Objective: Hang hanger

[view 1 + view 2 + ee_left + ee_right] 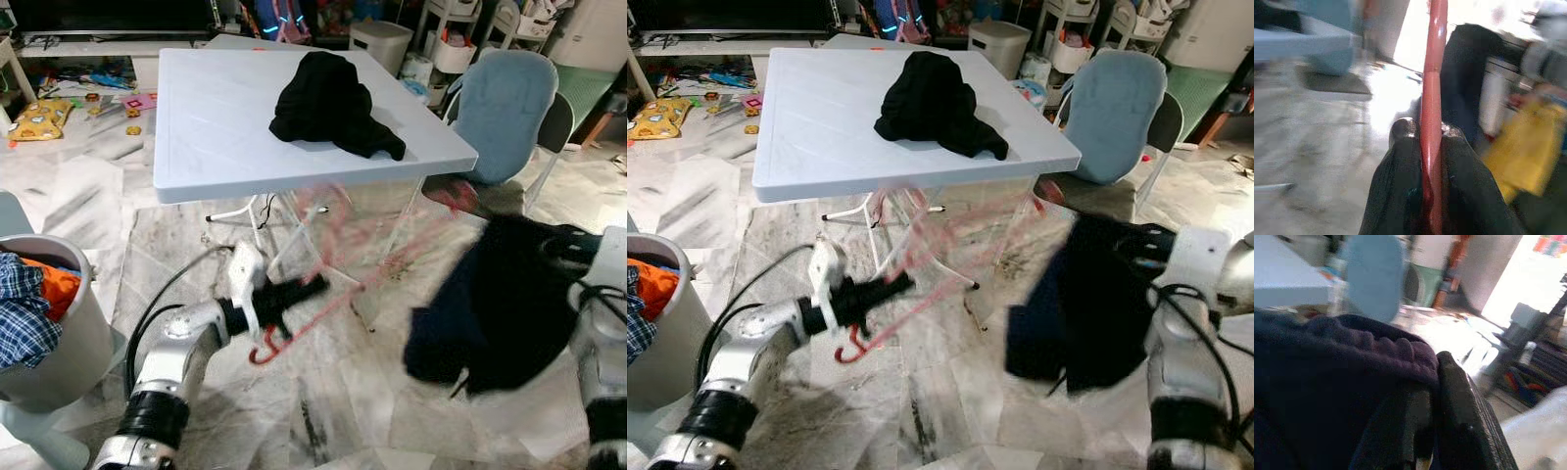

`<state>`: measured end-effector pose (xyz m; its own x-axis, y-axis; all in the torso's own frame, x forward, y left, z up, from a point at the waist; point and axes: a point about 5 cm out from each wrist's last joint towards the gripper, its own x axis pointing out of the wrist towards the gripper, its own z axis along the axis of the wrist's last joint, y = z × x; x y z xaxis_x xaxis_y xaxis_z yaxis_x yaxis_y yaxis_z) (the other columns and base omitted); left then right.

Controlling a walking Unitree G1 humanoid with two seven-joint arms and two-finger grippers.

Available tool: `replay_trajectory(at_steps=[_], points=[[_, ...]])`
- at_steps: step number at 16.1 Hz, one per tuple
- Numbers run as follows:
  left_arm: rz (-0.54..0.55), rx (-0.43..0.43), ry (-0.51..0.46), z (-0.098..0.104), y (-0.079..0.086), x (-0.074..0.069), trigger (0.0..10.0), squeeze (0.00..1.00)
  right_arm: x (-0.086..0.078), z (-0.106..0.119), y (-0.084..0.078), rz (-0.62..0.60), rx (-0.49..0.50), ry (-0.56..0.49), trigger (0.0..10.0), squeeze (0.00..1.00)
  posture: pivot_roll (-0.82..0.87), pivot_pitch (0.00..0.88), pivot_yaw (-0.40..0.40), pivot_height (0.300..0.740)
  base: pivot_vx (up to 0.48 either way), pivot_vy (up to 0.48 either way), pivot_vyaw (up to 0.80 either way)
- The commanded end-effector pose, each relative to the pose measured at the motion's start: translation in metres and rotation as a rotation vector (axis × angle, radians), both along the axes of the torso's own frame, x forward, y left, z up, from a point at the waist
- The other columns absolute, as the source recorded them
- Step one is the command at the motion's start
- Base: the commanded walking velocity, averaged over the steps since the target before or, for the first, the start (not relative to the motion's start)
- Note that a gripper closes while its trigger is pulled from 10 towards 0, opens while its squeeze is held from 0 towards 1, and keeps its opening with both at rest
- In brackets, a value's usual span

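A red hanger (333,294) stretches, motion-blurred, from low left up toward the right in front of the table. My left gripper (306,288) is shut on its sloping arm near the low end; in the left wrist view the red rod (1433,112) is pinched between both black fingers (1400,186). A dark navy garment (500,308) hangs at the right, below the hanger's far end. My right gripper (1425,396) is shut on a fold of that garment (1327,382). A second black garment (328,103) lies heaped on the table top.
The white folding table (216,127) stands just ahead, its legs behind the hanger. A light blue chair (505,108) is at the right rear. A grey laundry basket (73,343) with clothes sits at the left. Toys and shelves clutter the back.
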<state>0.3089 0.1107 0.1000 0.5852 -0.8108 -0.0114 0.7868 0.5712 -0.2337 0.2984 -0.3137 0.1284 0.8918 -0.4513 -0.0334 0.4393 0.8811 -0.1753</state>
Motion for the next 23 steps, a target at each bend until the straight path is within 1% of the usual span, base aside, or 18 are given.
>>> replay_trajectory(at_steps=[1, 2, 3, 4, 5, 6, 7, 8, 10, 11, 12, 13, 15, 16, 17, 19, 20, 23], points=[[0.228, 0.037, -0.014, 0.003, 0.015, 0.012, 8.1, 0.00, -0.007, 0.009, 0.007, 0.096, -0.016, -0.058, 0.0, 0.00, 0.11, 0.000, -0.128, 0.740, 0.000, 0.000, 0.00], [0.246, 0.056, -0.022, 0.002, 0.014, 0.012, 8.1, 0.00, -0.010, 0.009, 0.011, 0.122, -0.025, -0.061, 0.0, 0.00, 0.11, 0.000, -0.125, 0.740, 0.000, 0.000, 0.00], [0.384, 0.139, -0.023, -0.003, 0.013, 0.016, 10.0, 0.00, -0.018, 0.009, 0.020, 0.188, -0.040, -0.076, 0.0, 0.00, 0.10, 0.000, -0.116, 0.740, 0.000, 0.000, 0.00], [0.462, 0.228, -0.057, -0.007, 0.012, 0.016, 10.0, 0.00, -0.026, 0.011, 0.027, 0.228, -0.068, -0.084, 0.0, 0.00, 0.10, 0.000, -0.111, 0.740, 0.000, 0.000, 0.00], [0.481, 0.252, -0.063, -0.008, 0.011, 0.015, 10.0, 0.00, -0.029, 0.011, 0.029, 0.239, -0.083, -0.080, 0.0, 0.00, 0.10, 0.000, -0.105, 0.740, 0.000, 0.000, 0.00], [0.463, 0.236, -0.048, -0.010, 0.005, 0.011, 10.0, 0.00, -0.033, 0.010, 0.029, 0.233, -0.097, -0.070, 0.0, 0.00, 0.10, 0.000, -0.098, 0.740, 0.000, 0.000, 0.00], [0.404, 0.202, -0.044, -0.010, -0.002, 0.006, 10.0, 0.00, -0.036, 0.010, 0.028, 0.215, -0.089, -0.067, 0.0, 0.00, 0.09, 0.000, -0.094, 0.740, 0.000, 0.000, 0.00], [0.331, 0.190, -0.052, -0.011, -0.010, 0.000, 10.0, 0.00, -0.036, 0.009, 0.027, 0.203, -0.073, -0.068, 0.0, 0.00, 0.09, 0.000, -0.092, 0.740, 0.000, 0.000, 0.00], [0.201, 0.210, -0.043, -0.015, -0.020, -0.007, 10.0, 0.00, -0.028, 0.012, 0.034, 0.215, -0.068, -0.067, 0.0, 0.00, 0.10, 0.000, -0.087, 0.740, 0.000, 0.000, 0.00], [0.176, 0.218, -0.041, -0.016, -0.022, -0.008, 10.0, 0.00, -0.026, 0.013, 0.036, 0.217, -0.071, -0.071, 0.0, 0.00, 0.10, 0.000, -0.087, 0.740, 0.000, 0.000, 0.00], [0.019, 0.258, -0.057, -0.016, -0.027, -0.012, 10.0, 0.00, -0.004, 0.030, 0.044, 0.215, -0.074, -0.135, 0.0, 0.00, 0.09, 0.000, -0.079, 0.740, 0.000, 0.000, 0.00], [-0.020, 0.268, -0.058, -0.016, -0.028, -0.013, 10.0, 0.00, 0.003, 0.035, 0.046, 0.215, -0.079, -0.153, 0.0, 0.00, 0.09, 0.000, -0.078, 0.740, 0.000, 0.000, 0.00], [-0.131, 0.295, -0.048, -0.016, -0.029, -0.016, 10.0, 0.00, 0.026, 0.058, 0.058, 0.228, -0.084, -0.222, 0.0, 0.00, 0.09, 0.000, -0.076, 0.740, 0.000, 0.000, 0.00], [-0.156, 0.315, -0.055, -0.015, -0.028, -0.016, 10.0, 0.00, 0.038, 0.073, 0.066, 0.244, -0.071, -0.273, 0.0, 0.00, 0.09, 0.000, -0.079, 0.740, 0.000, 0.000, 0.00], [-0.147, 0.316, -0.047, -0.015, -0.026, -0.013, 10.0, 0.00, 0.045, 0.085, 0.074, 0.268, -0.066, -0.310, 0.0, 0.00, 0.10, 0.000, -0.081, 0.740, 0.000, 0.000, 0.00], [-0.150, 0.323, -0.043, -0.014, -0.025, -0.011, 10.0, 0.00, 0.049, 0.102, 0.086, 0.325, -0.054, -0.369, 0.0, 0.00, 0.10, 0.000, -0.088, 0.740, 0.000, 0.000, 0.00], [-0.157, 0.323, -0.039, -0.015, -0.025, -0.011, 10.0, 0.00, 0.048, 0.107, 0.088, 0.344, -0.081, -0.386, 0.0, 0.00, 0.10, 0.000, -0.089, 0.740, 0.000, 0.000, 0.00], [-0.204, 0.328, -0.008, -0.019, -0.025, -0.016, 10.0, 0.00, 0.039, 0.119, 0.081, 0.363, -0.091, -0.466, 0.0, 0.00, 0.09, 0.000, -0.087, 0.740, 0.000, 0.000, 0.00]])
